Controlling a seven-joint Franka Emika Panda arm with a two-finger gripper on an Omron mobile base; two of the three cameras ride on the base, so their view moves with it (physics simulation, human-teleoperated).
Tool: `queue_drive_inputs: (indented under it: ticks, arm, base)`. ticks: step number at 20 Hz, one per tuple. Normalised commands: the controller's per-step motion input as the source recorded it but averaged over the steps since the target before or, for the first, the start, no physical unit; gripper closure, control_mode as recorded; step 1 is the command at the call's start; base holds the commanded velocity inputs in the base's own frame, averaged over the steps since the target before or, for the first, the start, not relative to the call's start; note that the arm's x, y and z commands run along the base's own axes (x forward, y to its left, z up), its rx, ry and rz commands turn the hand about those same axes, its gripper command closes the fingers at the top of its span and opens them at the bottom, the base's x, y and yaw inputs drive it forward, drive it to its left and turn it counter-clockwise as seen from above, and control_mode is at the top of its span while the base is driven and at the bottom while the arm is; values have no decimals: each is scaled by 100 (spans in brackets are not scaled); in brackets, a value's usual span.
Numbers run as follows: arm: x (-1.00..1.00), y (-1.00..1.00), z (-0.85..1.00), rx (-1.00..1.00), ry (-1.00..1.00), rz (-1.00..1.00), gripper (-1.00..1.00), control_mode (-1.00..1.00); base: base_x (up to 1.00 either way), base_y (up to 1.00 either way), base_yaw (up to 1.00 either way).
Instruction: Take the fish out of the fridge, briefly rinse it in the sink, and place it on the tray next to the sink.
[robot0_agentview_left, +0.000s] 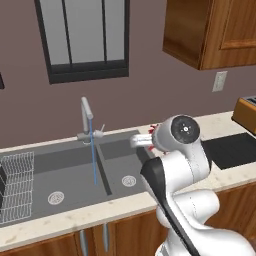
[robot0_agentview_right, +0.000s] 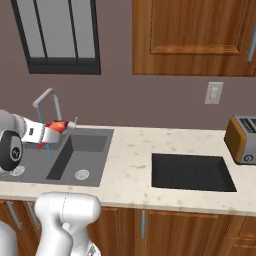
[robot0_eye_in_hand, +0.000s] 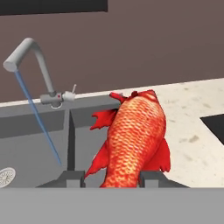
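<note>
An orange toaster (robot0_agentview_right: 243, 139) stands on the speckled counter (robot0_agentview_right: 135, 165); a wire dish rack (robot0_agentview_left: 15, 186) sits far left.

Arm stretched forward, gripper (robot0_agentview_right: 61, 127) clamped on the fish (robot0_eye_in_hand: 135, 135).
The white arm rises from the base, bends at a dark elbow joint and runs out level over the sink (robot0_agentview_right: 82, 150). In the hand view the two dark fingertips (robot0_eye_in_hand: 72, 178) sit either side of the fish's body, touching it, holding it clear of the basin.
</note>
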Motion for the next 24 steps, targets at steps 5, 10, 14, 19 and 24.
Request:
queue_drive_inputs:
  ticks: [5, 10, 14, 19, 24]
  arm:
    - [47, -9, -3, 0, 21, 35, 100, -100]
    - [41, -1, -23, 2, 26, 52, 100, -100]
    - [17, 0, -48, 1, 18, 59, 100, -100]
    - [17, 3, -22, 2, 7, 51, 100, -100]
    - [22, 26, -5, 0, 0, 27, 100, -100]
  base:
    - [0, 0, 0]
    - [0, 0, 0]
    - [0, 0, 0]
    - [0, 0, 0]
    - [0, 0, 0]
